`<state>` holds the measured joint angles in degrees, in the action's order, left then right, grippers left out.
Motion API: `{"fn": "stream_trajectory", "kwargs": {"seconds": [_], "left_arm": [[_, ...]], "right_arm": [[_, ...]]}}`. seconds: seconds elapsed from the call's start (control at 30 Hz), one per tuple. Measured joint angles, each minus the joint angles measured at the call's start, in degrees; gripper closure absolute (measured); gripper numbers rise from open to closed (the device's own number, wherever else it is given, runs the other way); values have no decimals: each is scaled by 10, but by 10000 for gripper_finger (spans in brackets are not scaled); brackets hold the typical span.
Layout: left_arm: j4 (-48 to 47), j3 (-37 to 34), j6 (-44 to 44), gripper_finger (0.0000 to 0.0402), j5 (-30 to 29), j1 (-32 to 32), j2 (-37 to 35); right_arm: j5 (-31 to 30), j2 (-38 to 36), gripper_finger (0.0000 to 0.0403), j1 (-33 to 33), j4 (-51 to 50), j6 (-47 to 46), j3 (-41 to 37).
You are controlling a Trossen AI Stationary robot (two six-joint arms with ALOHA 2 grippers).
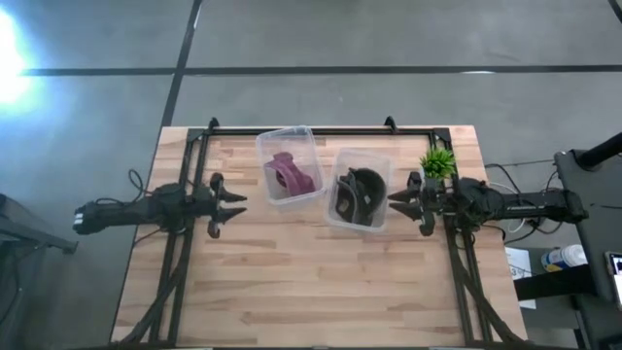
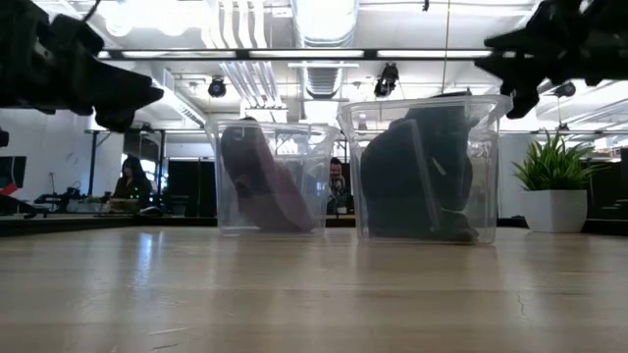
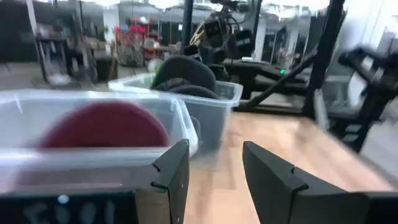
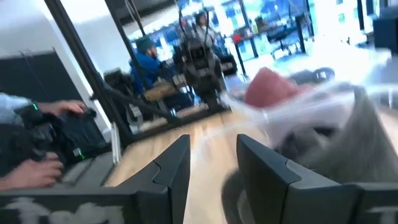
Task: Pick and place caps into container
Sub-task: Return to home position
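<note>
Two clear plastic containers stand at the table's far middle. The left container (image 1: 288,165) holds the maroon cap (image 1: 292,173) (image 2: 260,176) (image 3: 102,124). The right container (image 1: 360,187) holds dark caps (image 1: 358,192) (image 2: 417,176); black and olive-grey are hard to tell apart, though grey fabric (image 4: 367,143) shows in the right wrist view. My left gripper (image 1: 236,204) (image 3: 214,149) hangs open in the air just left of the maroon cap's container. My right gripper (image 1: 394,200) (image 4: 213,142) hangs open just right of the dark caps' container. Both are above rim height (image 2: 147,98) (image 2: 496,54).
A small green plant in a white pot (image 1: 437,160) (image 2: 554,191) stands near the table's far right corner, behind the right gripper. A black frame (image 1: 292,129) runs along the far edge and down both sides. Bare wood (image 1: 311,282) fills the table's near half. People sit in the room beyond.
</note>
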<state>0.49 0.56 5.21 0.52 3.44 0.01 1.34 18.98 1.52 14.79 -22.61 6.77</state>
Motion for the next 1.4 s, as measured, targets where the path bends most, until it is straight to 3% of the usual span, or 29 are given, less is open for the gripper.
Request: {"fn": "stream_trajectory", "kwargs": {"seconds": [0.13,0.43,0.77,0.87,1.0,1.1,1.27,1.4], "left_arm": [[1,0,-65,258,-3,-1,0],[7,0,-2,258,-7,-1,6],[8,0,2,258,-9,-1,10],[8,0,2,258,-9,-1,10],[9,0,2,258,-9,-1,10],[8,0,2,258,-9,-1,11],[8,0,2,258,-8,-1,12],[8,0,2,258,-8,-1,13]], "right_arm": [[0,0,275,0,2,1,14],[0,-1,275,0,4,1,33],[1,0,275,0,4,3,33],[2,-6,275,-7,-27,45,33],[2,-45,275,-11,-48,30,26],[8,-93,275,-13,-50,76,15],[89,-186,275,-11,-57,173,-19],[120,-189,275,-10,-69,191,-47]]}}
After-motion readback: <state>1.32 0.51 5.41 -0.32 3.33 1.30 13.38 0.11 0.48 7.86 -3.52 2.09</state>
